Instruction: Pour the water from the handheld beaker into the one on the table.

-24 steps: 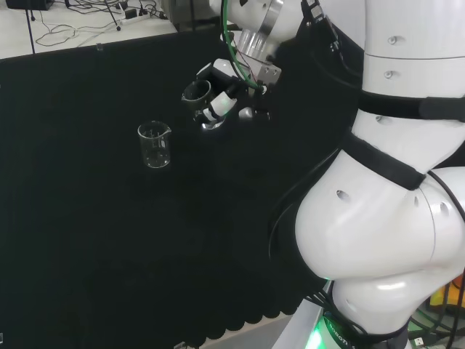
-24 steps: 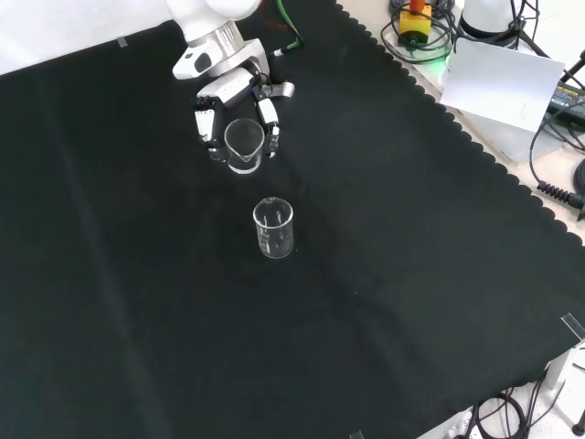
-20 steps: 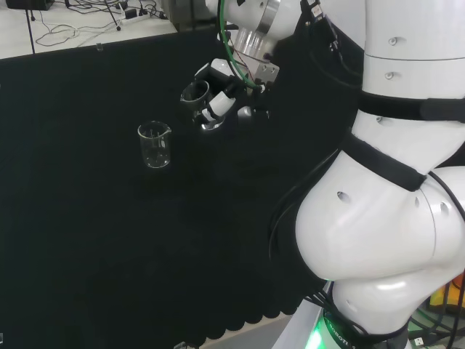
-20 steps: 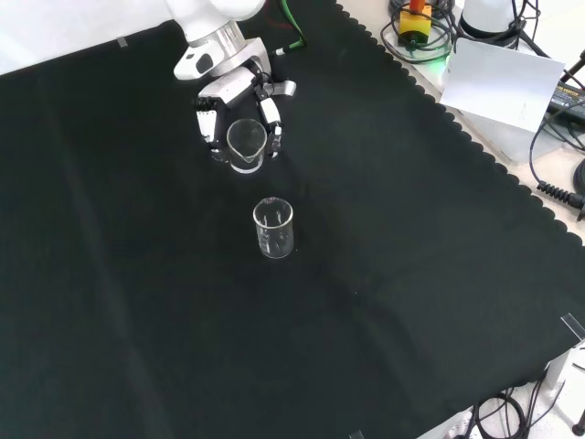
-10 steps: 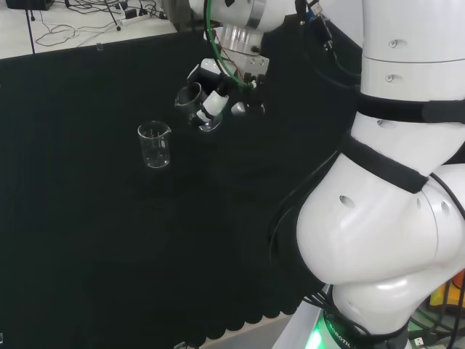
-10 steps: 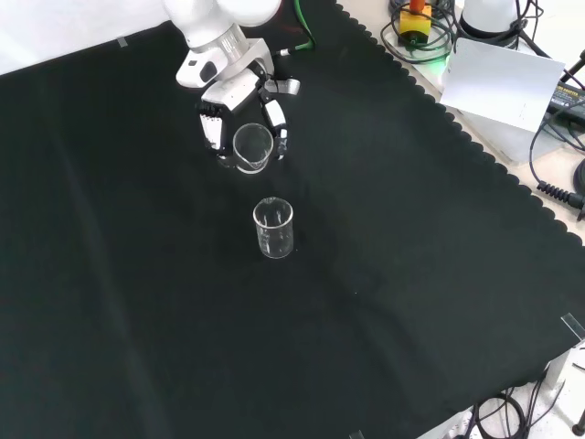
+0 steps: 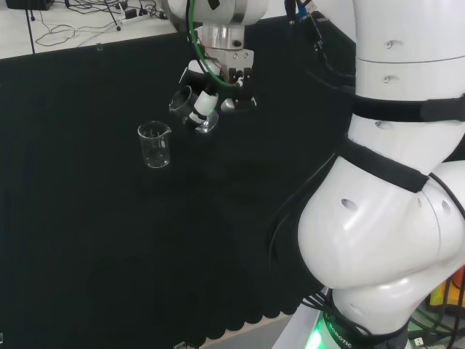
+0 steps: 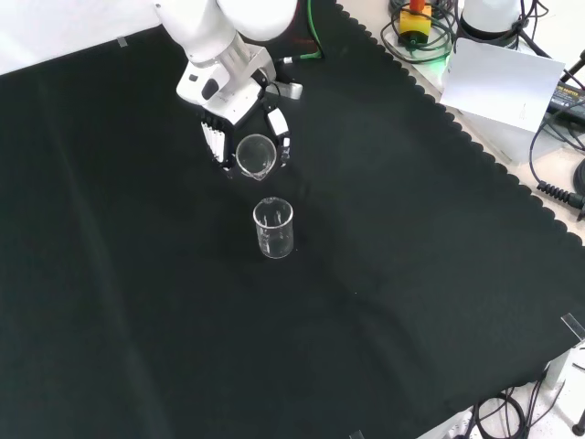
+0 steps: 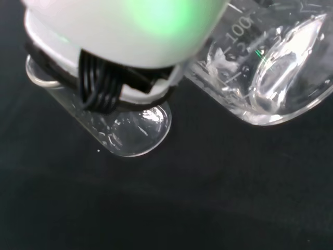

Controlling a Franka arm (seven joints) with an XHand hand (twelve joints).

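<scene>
- Now, left of centre in the head view, the table beaker (image 7: pixel 154 145) stands upright on the black cloth (image 7: pixel 87 218), mouth up and spout at the rim, ready to receive.
- Just right of it and higher in that view, the hand (image 7: pixel 207 102) has its fingers curled round the handheld beaker (image 7: pixel 190 107), tipped with the mouth leaning toward the table beaker — a carrying tilt that looks like the start of a pour.
- From the front view, the handheld beaker (image 8: pixel 256 155) sits near the top centre, directly above the table beaker (image 8: pixel 273 227), close but apart; no stream shows between them.
- Up close in the wrist view, a finger (image 9: pixel 125 57) wraps the held glass (image 9: pixel 104 122), with the table beaker (image 9: pixel 270 78) partly hidden behind the finger; how much water is in either, I cannot tell.
</scene>
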